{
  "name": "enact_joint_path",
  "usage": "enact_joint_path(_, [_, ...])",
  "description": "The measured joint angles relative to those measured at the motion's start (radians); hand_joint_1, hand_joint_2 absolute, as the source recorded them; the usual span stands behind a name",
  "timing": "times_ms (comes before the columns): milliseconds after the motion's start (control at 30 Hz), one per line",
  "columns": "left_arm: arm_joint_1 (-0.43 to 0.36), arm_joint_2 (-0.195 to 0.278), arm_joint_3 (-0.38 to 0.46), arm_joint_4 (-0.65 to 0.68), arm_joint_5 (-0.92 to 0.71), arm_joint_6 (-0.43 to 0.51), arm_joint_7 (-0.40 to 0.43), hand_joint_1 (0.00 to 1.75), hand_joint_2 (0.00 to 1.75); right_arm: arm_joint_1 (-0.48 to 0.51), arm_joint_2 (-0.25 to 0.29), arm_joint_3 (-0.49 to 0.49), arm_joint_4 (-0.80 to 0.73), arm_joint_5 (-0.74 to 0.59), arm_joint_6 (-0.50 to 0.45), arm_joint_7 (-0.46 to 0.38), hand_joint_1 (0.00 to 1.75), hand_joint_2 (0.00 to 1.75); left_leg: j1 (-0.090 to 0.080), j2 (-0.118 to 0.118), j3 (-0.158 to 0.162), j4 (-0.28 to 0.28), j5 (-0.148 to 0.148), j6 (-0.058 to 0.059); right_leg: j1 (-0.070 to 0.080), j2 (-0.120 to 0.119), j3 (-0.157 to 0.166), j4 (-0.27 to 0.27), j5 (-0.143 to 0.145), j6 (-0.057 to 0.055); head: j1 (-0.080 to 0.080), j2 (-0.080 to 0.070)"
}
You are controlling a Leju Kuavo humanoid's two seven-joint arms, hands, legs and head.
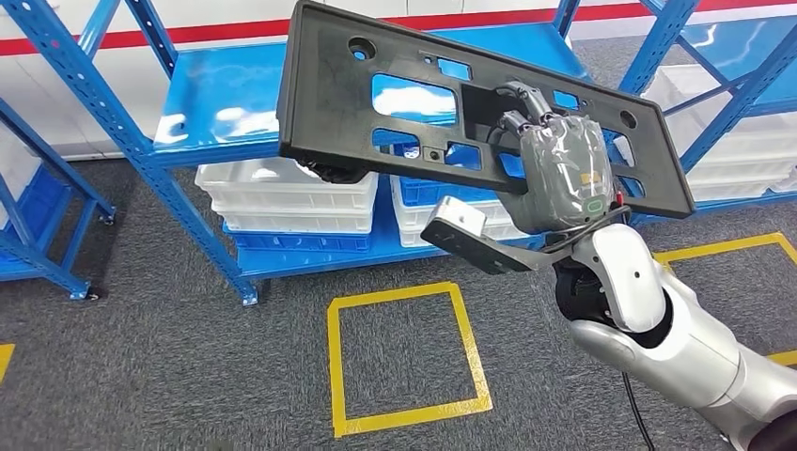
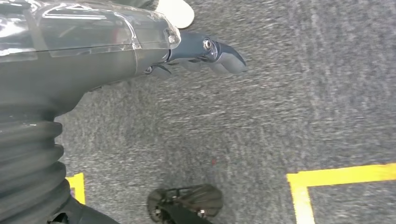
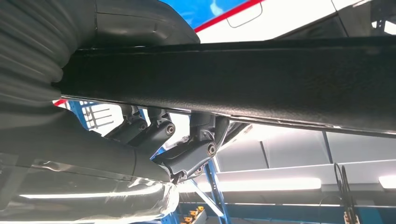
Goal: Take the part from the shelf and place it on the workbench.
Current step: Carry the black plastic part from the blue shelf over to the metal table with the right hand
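The part (image 1: pixel 329 103) is a long black plastic panel with several cut-outs, held up tilted in front of the blue shelf (image 1: pixel 226 117). My right hand (image 1: pixel 562 169) grips it near its right half, with the fingers hooked through one of the openings. In the right wrist view the panel's dark edge (image 3: pixel 233 79) runs across the picture with the fingers (image 3: pixel 187 144) wrapped around it. My left hand (image 2: pixel 116 42) hangs over the grey carpet, its fingers (image 2: pixel 219 53) stretched out and holding nothing.
White bins (image 1: pixel 282 197) sit stacked on the shelf's lower level. More blue racks stand at the left (image 1: pixel 38 235) and at the right (image 1: pixel 742 85). A yellow taped square (image 1: pixel 404 357) marks the grey carpet in front of the shelf.
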Motion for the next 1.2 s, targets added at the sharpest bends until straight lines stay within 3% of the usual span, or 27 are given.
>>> enact_joint_path(67, [-0.001, 0.000, 0.000, 0.000, -0.001, 0.000, 0.000, 0.00, 1.75, 0.005, -0.002, -0.004, -0.006, 0.001, 0.002, 0.001, 1.75, 1.75, 0.001, 0.000, 0.090, -0.109, 0.046, 0.004, -0.001, 0.000, -0.026, 0.013, 0.011, 0.006, 0.000, 0.000])
enact_joint_path(133, [-0.002, 0.000, 0.000, 0.000, -0.003, 0.000, 0.000, 0.00, 1.75, 0.008, -0.005, -0.015, -0.014, 0.003, 0.003, 0.001, 1.75, 1.75, -0.001, -0.003, 0.178, -0.239, 0.049, 0.013, 0.000, -0.002, -0.044, 0.027, 0.019, 0.015, 0.000, 0.000])
enact_joint_path(167, [-0.002, 0.000, 0.000, 0.000, -0.004, 0.000, 0.000, 0.00, 1.75, 0.010, -0.007, -0.020, -0.017, 0.005, 0.004, 0.002, 1.75, 1.75, -0.003, -0.005, 0.199, -0.274, 0.041, 0.017, 0.000, -0.002, -0.049, 0.031, 0.024, 0.020, 0.001, 0.000])
enact_joint_path(267, [-0.002, 0.000, 0.000, 0.000, -0.005, -0.002, -0.001, 0.00, 1.75, 0.016, -0.012, -0.026, -0.024, 0.011, 0.007, 0.002, 1.75, 1.75, -0.005, -0.009, 0.193, -0.289, 0.052, 0.036, -0.004, -0.002, -0.059, 0.038, 0.026, 0.039, 0.001, 0.000])
enact_joint_path(333, [-0.003, 0.001, 0.000, 0.000, -0.006, -0.004, 0.000, 0.00, 1.75, 0.022, -0.016, -0.033, -0.029, 0.014, 0.010, 0.002, 1.75, 1.75, -0.004, -0.007, 0.174, -0.293, 0.072, 0.050, -0.007, 0.000, -0.083, 0.094, -0.037, 0.049, 0.004, 0.000])
enact_joint_path(400, [-0.003, 0.002, 0.001, 0.000, -0.008, -0.004, 0.001, 0.00, 1.75, 0.026, -0.019, -0.040, -0.033, 0.018, 0.013, 0.003, 1.75, 1.75, -0.006, -0.007, 0.150, -0.293, 0.092, 0.057, -0.008, 0.002, -0.118, 0.218, -0.131, 0.055, 0.010, 0.000])
enact_joint_path(433, [-0.003, 0.003, 0.001, 0.000, -0.009, -0.005, 0.001, 0.00, 1.75, 0.029, -0.019, -0.042, -0.035, 0.020, 0.014, 0.003, 1.75, 1.75, -0.008, -0.007, 0.137, -0.292, 0.102, 0.058, -0.009, 0.002, -0.129, 0.278, -0.159, 0.056, 0.011, 0.000])
enact_joint_path(467, [-0.002, 0.003, 0.001, 0.000, -0.010, -0.005, 0.002, 0.00, 1.75, 0.032, -0.020, -0.043, -0.036, 0.021, 0.015, 0.003, 1.75, 1.75, -0.010, -0.006, 0.124, -0.292, 0.112, 0.059, -0.009, 0.002, -0.128, 0.315, -0.164, 0.055, 0.012, 0.000])
enact_joint_path(500, [-0.002, 0.003, 0.001, 0.000, -0.011, -0.005, 0.002, 0.00, 1.75, 0.035, -0.020, -0.043, -0.037, 0.022, 0.016, 0.003, 1.75, 1.75, -0.012, -0.006, 0.110, -0.291, 0.122, 0.059, -0.009, 0.002, -0.112, 0.318, -0.149, 0.052, 0.013, 0.000])
enact_joint_path(533, [-0.002, 0.003, 0.001, 0.000, -0.012, -0.005, 0.003, 0.00, 1.75, 0.038, -0.020, -0.045, -0.038, 0.022, 0.016, 0.003, 1.75, 1.75, -0.013, -0.005, 0.098, -0.291, 0.132, 0.058, -0.008, 0.003, -0.079, 0.283, -0.122, 0.048, 0.014, 0.000])
enact_joint_path(600, [-0.002, 0.002, 0.001, 0.000, -0.013, -0.006, 0.003, 0.00, 1.75, 0.039, -0.021, -0.048, -0.042, 0.022, 0.016, 0.003, 1.75, 1.75, -0.016, -0.004, 0.080, -0.290, 0.148, 0.054, -0.004, 0.004, 0.021, 0.139, -0.083, 0.036, 0.016, 0.000])
enact_joint_path(633, [-0.002, 0.002, 0.001, -0.001, -0.013, -0.006, 0.003, 0.00, 1.75, 0.039, -0.021, -0.051, -0.045, 0.023, 0.016, 0.003, 1.75, 1.75, -0.017, -0.003, 0.074, -0.289, 0.156, 0.051, -0.001, 0.004, 0.066, 0.068, -0.081, 0.031, 0.016, 0.000])
enact_joint_path(700, [-0.002, 0.001, 0.001, -0.001, -0.014, -0.006, 0.004, 0.00, 1.75, 0.039, -0.023, -0.056, -0.050, 0.025, 0.017, 0.003, 1.75, 1.75, -0.016, 0.001, 0.067, -0.291, 0.172, 0.041, 0.006, 0.006, 0.105, -0.005, -0.089, 0.021, 0.017, 0.000])
enact_joint_path(767, [-0.002, 0.001, 0.001, -0.001, -0.015, -0.006, 0.004, 0.00, 1.75, 0.041, -0.023, -0.062, -0.053, 0.027, 0.017, 0.003, 1.75, 1.75, -0.013, 0.004, 0.061, -0.291, 0.179, 0.029, 0.007, 0.004, 0.100, -0.016, -0.074, 0.012, 0.017, 0.000])
enact_joint_path(800, [-0.002, 0.001, 0.001, 0.000, -0.017, -0.006, 0.005, 0.00, 1.75, 0.041, -0.022, -0.064, -0.054, 0.028, 0.018, 0.003, 1.75, 1.75, -0.012, 0.004, 0.055, -0.279, 0.163, 0.024, 0.006, 0.002, 0.094, -0.020, -0.064, 0.006, 0.016, 0.000])
enact_joint_path(867, [-0.003, 0.001, 0.001, 0.000, -0.020, -0.006, 0.007, 0.00, 1.75, 0.046, -0.021, -0.067, -0.055, 0.030, 0.018, 0.003, 1.75, 1.75, -0.008, 0.002, 0.024, -0.193, 0.079, 0.013, 0.004, -0.002, 0.076, -0.024, -0.042, -0.003, 0.008, 0.000])
enact_joint_path(933, [-0.003, 0.001, 0.001, 0.000, -0.023, -0.006, 0.010, 0.00, 1.75, 0.057, -0.021, -0.070, -0.056, 0.032, 0.018, 0.003, 1.75, 1.75, -0.003, -0.001, -0.016, -0.058, -0.005, 0.003, 0.004, -0.003, 0.050, -0.020, -0.024, -0.004, 0.002, 0.000])
enact_joint_path(967, [-0.003, 0.001, 0.001, 0.000, -0.025, -0.006, 0.012, 0.00, 1.75, 0.064, -0.021, -0.071, -0.056, 0.032, 0.018, 0.003, 1.75, 1.75, 0.000, -0.001, -0.023, -0.011, -0.018, -0.001, 0.004, -0.004, 0.035, -0.017, -0.015, -0.003, 0.001, 0.000])
enact_joint_path(1000, [-0.003, 0.001, 0.001, 0.000, -0.026, -0.006, 0.013, 0.00, 1.75, 0.071, -0.021, -0.072, -0.057, 0.033, 0.018, 0.003, 1.75, 1.75, 0.003, -0.001, -0.014, 0.003, -0.008, -0.004, 0.003, -0.004, 0.020, -0.013, -0.007, 0.000, 0.001, 0.000])
enact_joint_path(1033, [-0.003, 0.001, 0.001, 0.000, -0.027, -0.006, 0.014, 0.00, 1.75, 0.076, -0.021, -0.073, -0.058, 0.034, 0.018, 0.003, 1.75, 1.75, 0.006, 0.000, 0.014, -0.020, 0.016, -0.006, 0.001, -0.004, 0.005, -0.006, 0.000, 0.004, 0.001, 0.000])
enact_joint_path(1100, [-0.004, 0.002, 0.001, 0.000, -0.029, -0.006, 0.014, 0.00, 1.75, 0.082, -0.021, -0.076, -0.063, 0.035, 0.018, 0.003, 1.75, 1.75, 0.011, 0.000, 0.112, -0.146, 0.053, -0.010, -0.002, -0.004, -0.023, 0.013, 0.008, 0.013, 0.000, 0.000])
enact_joint_path(1167, [-0.006, 0.002, 0.001, -0.001, -0.030, -0.006, 0.014, 0.00, 1.75, 0.085, -0.022, -0.084, -0.068, 0.037, 0.018, 0.003, 1.75, 1.75, 0.009, -0.001, 0.181, -0.250, 0.048, -0.003, -0.003, -0.005, -0.042, 0.031, 0.014, 0.023, 0.002, 0.000])
enact_joint_path(1200, [-0.006, 0.002, 0.001, -0.001, -0.031, -0.006, 0.014, 0.00, 1.75, 0.087, -0.022, -0.088, -0.071, 0.038, 0.018, 0.003, 1.75, 1.75, 0.007, -0.003, 0.190, -0.269, 0.041, 0.003, -0.004, -0.006, -0.046, 0.035, 0.018, 0.029, 0.003, 0.000])
